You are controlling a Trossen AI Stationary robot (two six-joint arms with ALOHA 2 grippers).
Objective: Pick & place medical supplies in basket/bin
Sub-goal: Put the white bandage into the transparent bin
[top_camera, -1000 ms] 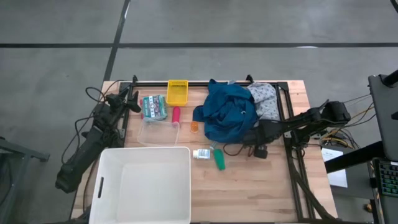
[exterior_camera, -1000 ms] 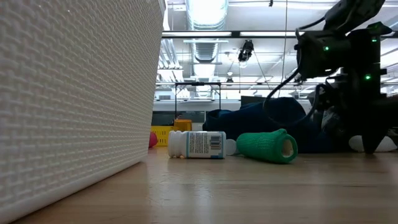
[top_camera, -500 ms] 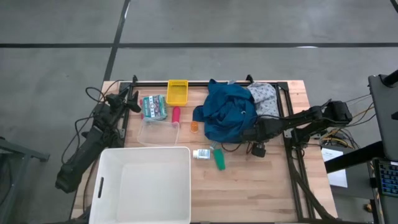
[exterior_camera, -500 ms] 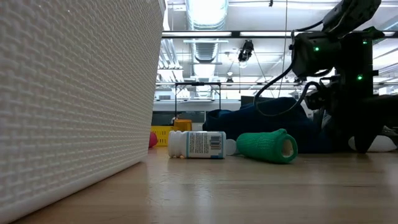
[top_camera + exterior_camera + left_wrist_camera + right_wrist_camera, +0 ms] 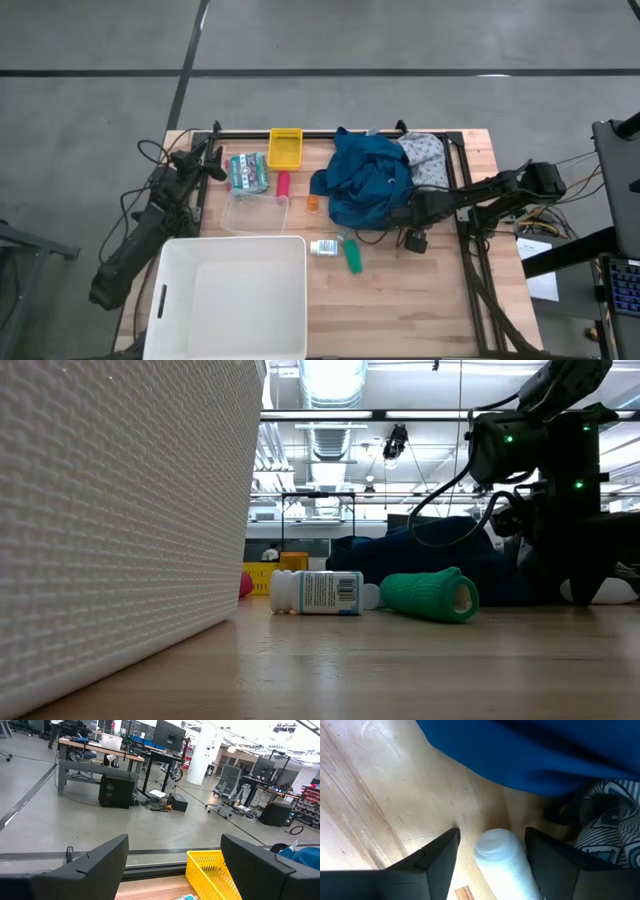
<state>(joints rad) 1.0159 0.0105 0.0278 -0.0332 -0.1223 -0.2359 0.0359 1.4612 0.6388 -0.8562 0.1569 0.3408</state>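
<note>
My right gripper (image 5: 490, 865) has its fingers spread open, straddling a white bottle (image 5: 502, 857) lying on the worktop (image 5: 375, 805) at the edge of the blue garment (image 5: 368, 180). I judge it light, rigid and slick, so I'd pinch mid-body. The left gripper (image 5: 172, 865) waits open at the far-left edge, beyond the tub (image 5: 232, 298).

White tube (image 5: 507, 865) (cap end only) is cut off by the frame edge.
</note>
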